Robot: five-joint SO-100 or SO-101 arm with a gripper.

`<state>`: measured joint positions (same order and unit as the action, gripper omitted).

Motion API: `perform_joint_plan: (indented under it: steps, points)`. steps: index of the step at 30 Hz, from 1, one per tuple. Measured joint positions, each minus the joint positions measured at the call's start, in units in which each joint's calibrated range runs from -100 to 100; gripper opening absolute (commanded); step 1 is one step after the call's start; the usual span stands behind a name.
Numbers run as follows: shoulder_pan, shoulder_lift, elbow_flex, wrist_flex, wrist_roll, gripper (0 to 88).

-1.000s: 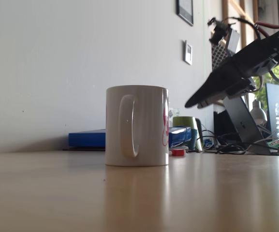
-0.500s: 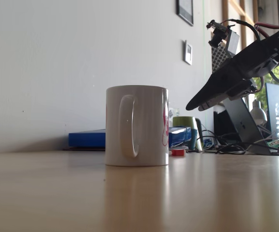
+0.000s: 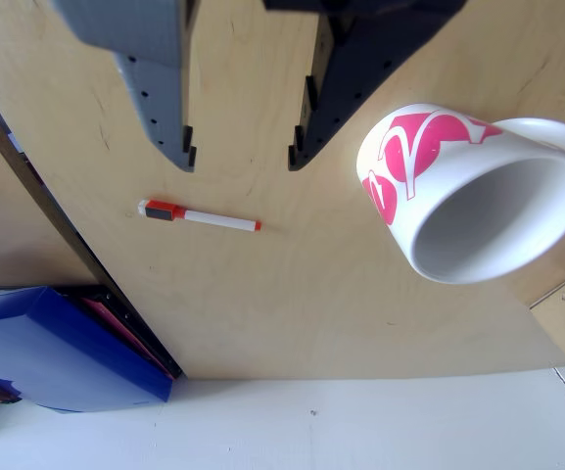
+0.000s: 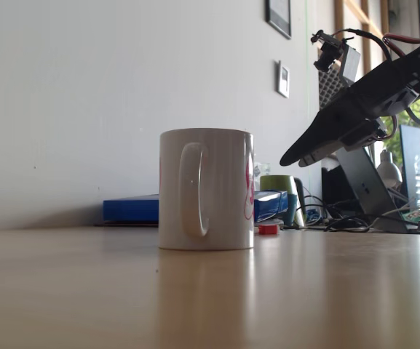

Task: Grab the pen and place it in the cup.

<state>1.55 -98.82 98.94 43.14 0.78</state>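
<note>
Gripper (image 3: 240, 157) hangs above the table (image 3: 292, 294), fingers spread wide, nothing between them. In the fixed view it is raised well off the surface, to the right of the cup (image 4: 206, 189).

Pen (image 3: 200, 216) lies flat on the bare wood, just below the fingertips in the other view, offset a little toward the grey finger (image 3: 160, 108). Red cap (image 3: 162, 209) points left, red tip right. Cup (image 3: 478, 196) stands upright to the right of the pen, well apart from it, mouth open, handle on the far side.

Risks, as I judge them:
- Pen is slim and lies flat; a descent that stops short closes on air, one too deep jams the fingertips on the wood.
- Pen is off centre between the fingers; one finger may land on it and roll it away.
- Black finger (image 3: 346, 88) is near the cup; a swing right could knock it.

Room: open wood all around the pen. The table edge and blue folder (image 3: 62, 348) lie beyond it.
</note>
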Motion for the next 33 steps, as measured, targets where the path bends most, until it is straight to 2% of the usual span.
perform_joint_plan:
  steps: [25,31,33]
  points:
    - [0.00,0.00,0.00,0.00,0.00,25.2]
    - [0.00,0.00,0.00,0.34,0.00,36.6]
    - [0.00,0.00,0.00,0.68,0.00,37.8]
